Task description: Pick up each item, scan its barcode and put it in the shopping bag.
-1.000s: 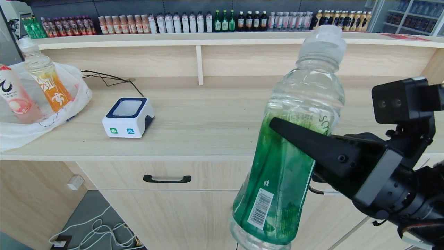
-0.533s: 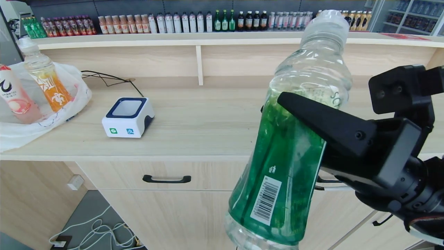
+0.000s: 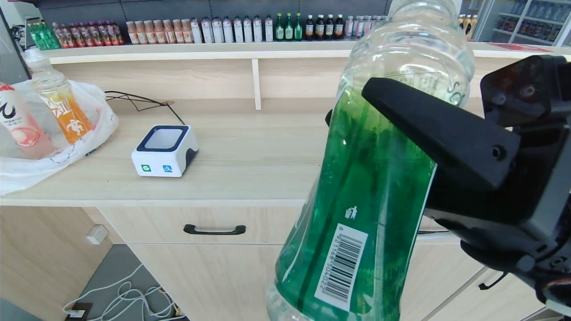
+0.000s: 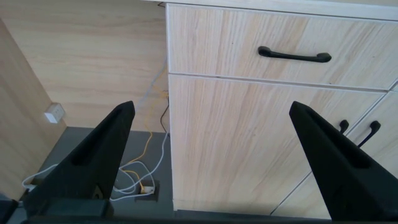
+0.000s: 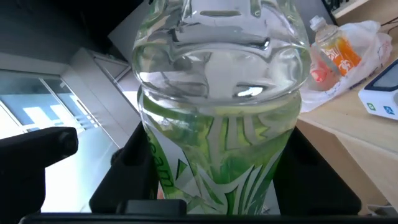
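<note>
My right gripper (image 3: pixel 352 104) is shut on a clear bottle with a green label (image 3: pixel 357 187), held tilted in the air in front of the counter's right half, close to the head camera. Its barcode (image 3: pixel 341 263) faces the camera low on the label. The right wrist view looks along the bottle (image 5: pixel 217 93) with a finger on each side. The white and blue scanner (image 3: pixel 165 150) sits on the counter to the left. A white shopping bag (image 3: pixel 26 165) at the far left holds an orange bottle (image 3: pixel 60 100) and a pink bottle (image 3: pixel 18 122). My left gripper (image 4: pixel 211 155) stands open below the counter, facing the drawers.
The scanner's black cable (image 3: pixel 134 100) runs to the back of the wooden counter (image 3: pixel 250 156). A raised shelf (image 3: pixel 250 51) with a divider stands behind it. Drawers with black handles (image 3: pixel 214 230) are beneath, and cables lie on the floor (image 3: pixel 120 298).
My right gripper has lifted the green bottle and brought it nearer the head camera; its cap has left the top of the view. The scanner and bag have not moved.
</note>
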{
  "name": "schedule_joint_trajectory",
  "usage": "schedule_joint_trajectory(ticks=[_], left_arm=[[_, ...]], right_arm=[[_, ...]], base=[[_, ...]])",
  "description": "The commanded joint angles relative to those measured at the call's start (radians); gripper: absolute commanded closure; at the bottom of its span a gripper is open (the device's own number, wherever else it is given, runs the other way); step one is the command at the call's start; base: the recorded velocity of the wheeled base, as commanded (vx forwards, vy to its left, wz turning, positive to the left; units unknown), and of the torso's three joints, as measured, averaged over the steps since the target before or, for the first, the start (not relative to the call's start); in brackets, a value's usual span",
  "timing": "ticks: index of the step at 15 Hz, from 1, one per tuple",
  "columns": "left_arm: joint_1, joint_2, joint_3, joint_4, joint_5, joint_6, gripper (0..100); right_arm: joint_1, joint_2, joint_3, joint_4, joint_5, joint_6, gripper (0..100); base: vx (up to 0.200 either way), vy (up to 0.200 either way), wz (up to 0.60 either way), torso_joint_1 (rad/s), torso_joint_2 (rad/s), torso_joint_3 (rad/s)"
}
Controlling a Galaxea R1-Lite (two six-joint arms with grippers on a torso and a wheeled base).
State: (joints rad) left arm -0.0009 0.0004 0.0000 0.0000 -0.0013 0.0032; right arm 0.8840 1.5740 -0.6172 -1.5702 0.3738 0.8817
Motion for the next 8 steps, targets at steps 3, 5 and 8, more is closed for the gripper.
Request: schedule_joint_trajectory(ticks=[3, 5, 8], left_arm=[[0.001, 0.0, 0.0, 0.0, 0.001, 0.0, 0], [-0.001, 0.0, 0.0, 0.0, 0.0, 0.0, 0], [-0.001, 0.0, 0.0, 0.0, 0.0, 0.0, 0]], right_arm=[[0.0, 0.011, -0.004, -0.001, -0.001, -0.001, 100], [0.0, 0.009, 0.001, -0.001, -0.001, 0.0, 100], [-0.01, 0.034, -0.015, -0.001, -0.001, 0.002, 100]], base=[[0.0, 0.0, 0.0, 0.0, 0.0, 0.0], [0.0, 0.0, 0.0, 0.0, 0.0, 0.0], [0.0, 0.0, 0.0, 0.0, 0.0, 0.0]])
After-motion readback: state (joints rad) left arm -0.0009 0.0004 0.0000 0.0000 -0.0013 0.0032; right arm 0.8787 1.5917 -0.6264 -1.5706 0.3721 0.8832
